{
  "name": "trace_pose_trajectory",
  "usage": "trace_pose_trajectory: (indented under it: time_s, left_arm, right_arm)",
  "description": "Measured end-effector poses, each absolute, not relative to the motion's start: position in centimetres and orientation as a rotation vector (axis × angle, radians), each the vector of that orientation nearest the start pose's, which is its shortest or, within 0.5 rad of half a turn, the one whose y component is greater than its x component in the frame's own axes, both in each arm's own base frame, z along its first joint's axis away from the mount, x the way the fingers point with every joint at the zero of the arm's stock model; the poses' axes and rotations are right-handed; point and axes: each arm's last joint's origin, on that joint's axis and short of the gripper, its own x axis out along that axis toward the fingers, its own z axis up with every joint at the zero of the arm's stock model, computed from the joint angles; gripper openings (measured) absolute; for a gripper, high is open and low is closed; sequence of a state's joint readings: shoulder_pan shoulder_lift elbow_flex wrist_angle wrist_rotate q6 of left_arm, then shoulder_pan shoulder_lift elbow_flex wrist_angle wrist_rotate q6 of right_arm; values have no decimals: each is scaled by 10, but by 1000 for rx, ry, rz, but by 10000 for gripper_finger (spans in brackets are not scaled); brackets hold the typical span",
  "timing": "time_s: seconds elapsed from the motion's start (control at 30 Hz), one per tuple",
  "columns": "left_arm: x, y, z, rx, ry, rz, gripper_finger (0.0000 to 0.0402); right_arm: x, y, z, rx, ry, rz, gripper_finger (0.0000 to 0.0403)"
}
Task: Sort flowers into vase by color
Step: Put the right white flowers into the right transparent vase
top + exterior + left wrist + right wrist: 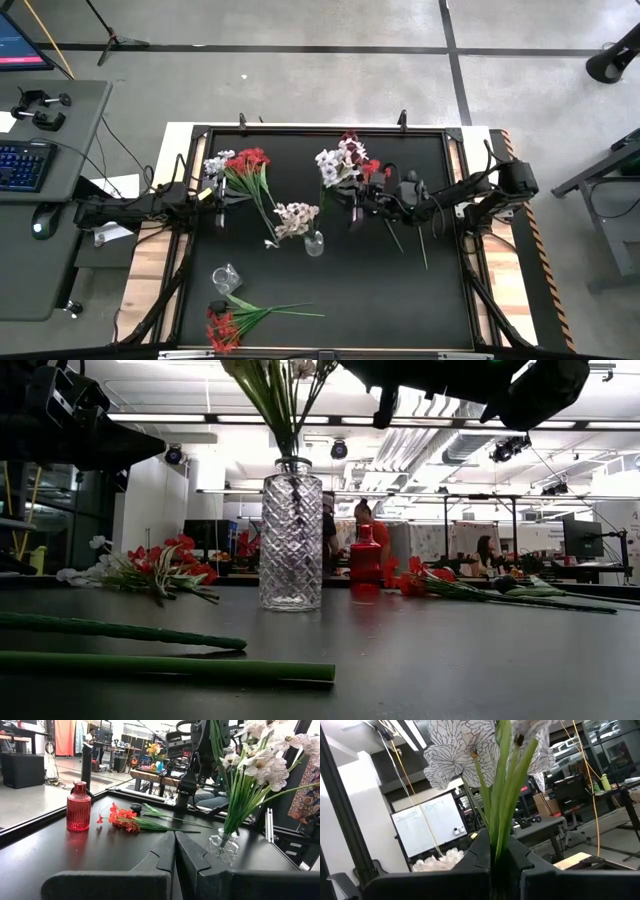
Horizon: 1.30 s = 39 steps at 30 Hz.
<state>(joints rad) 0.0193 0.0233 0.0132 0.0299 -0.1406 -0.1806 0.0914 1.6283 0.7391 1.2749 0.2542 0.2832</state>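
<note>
My right gripper [352, 205] hangs over the table's middle, shut on a bunch of white flowers [333, 165]; the right wrist view shows their veined blooms [465, 755] just past its fingertips [497, 855]. A clear vase [314, 243] holds more white flowers [295, 218] upright near the centre. A red vase [79, 806] stands toward the far edge, with red flowers [125, 820] lying flat beside it. A red and white bunch [245, 165] lies far left, another red bunch [222, 325] near left. My left gripper [218, 200] waits shut at the left, touching nothing. My right gripper pinches several green stems [501, 832] of the white flowers together between its two fingers, a short way below the blooms. The stems run out past the fingertips and the blooms stand beyond them. The stems' lower ends are hidden behind the gripper.
A second clear vase [226, 278] lies on its side near left. Long green stems [150, 665] lie across the table close to the near edge. A raised frame [300, 128] rims the black table. People sit at desks beyond the table's far side [372, 525].
</note>
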Motion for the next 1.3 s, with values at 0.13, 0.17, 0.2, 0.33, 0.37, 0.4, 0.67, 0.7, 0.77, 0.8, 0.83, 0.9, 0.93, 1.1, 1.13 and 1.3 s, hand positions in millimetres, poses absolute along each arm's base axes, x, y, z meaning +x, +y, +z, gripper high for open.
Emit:
trace_pose_trajectory:
  time_s: [0.13, 0.17, 0.2, 0.33, 0.37, 0.4, 0.67, 0.7, 0.77, 0.8, 0.83, 0.9, 0.93, 1.1, 1.13, 1.3]
  left_arm:
    - [98, 6, 169, -181, -34, 158, 0]
    - [98, 6, 169, -181, -34, 158, 0]
    - [98, 6, 169, -181, -34, 158, 0]
    - [98, 6, 169, -181, -34, 158, 0]
    - [98, 6, 169, -181, -34, 158, 0]
    - [98, 6, 169, -181, -34, 158, 0]
    - [98, 6, 169, -181, -34, 158, 0]
    - [98, 6, 169, -181, -34, 158, 0]
    - [98, 6, 169, -181, -34, 158, 0]
    - [98, 6, 169, -181, -34, 158, 0]
    - [98, 6, 169, -181, -34, 158, 0]
    - [98, 6, 169, -181, -34, 158, 0]
    - [98, 6, 169, -181, -34, 158, 0]
    - [98, 6, 169, -181, -34, 158, 0]
    - [98, 6, 169, -181, -34, 158, 0]
    - [98, 6, 169, -181, -34, 158, 0]
  right_arm:
    - [324, 22, 251, 334, -403, -109, 0]
    - [324, 22, 252, 334, -409, -108, 0]
    - [323, 22, 253, 333, -412, -107, 0]
    - [320, 22, 259, 335, -430, -106, 0]
    - [319, 22, 261, 333, -435, -106, 0]
    - [318, 22, 263, 330, -444, -105, 0]
    - [317, 22, 263, 345, -416, -87, 0]
    - [318, 22, 263, 347, -409, -87, 0]
    - [318, 23, 261, 345, -390, -86, 0]
    - [318, 23, 261, 345, -385, -87, 0]
    - [319, 23, 261, 345, -384, -87, 0]
    - [319, 23, 260, 344, -381, -88, 0]
    - [319, 23, 260, 344, -381, -88, 0]
    - [318, 23, 261, 348, -393, -103, 0]
    - [318, 23, 261, 347, -391, -104, 0]
    - [319, 23, 259, 338, -372, -110, 0]
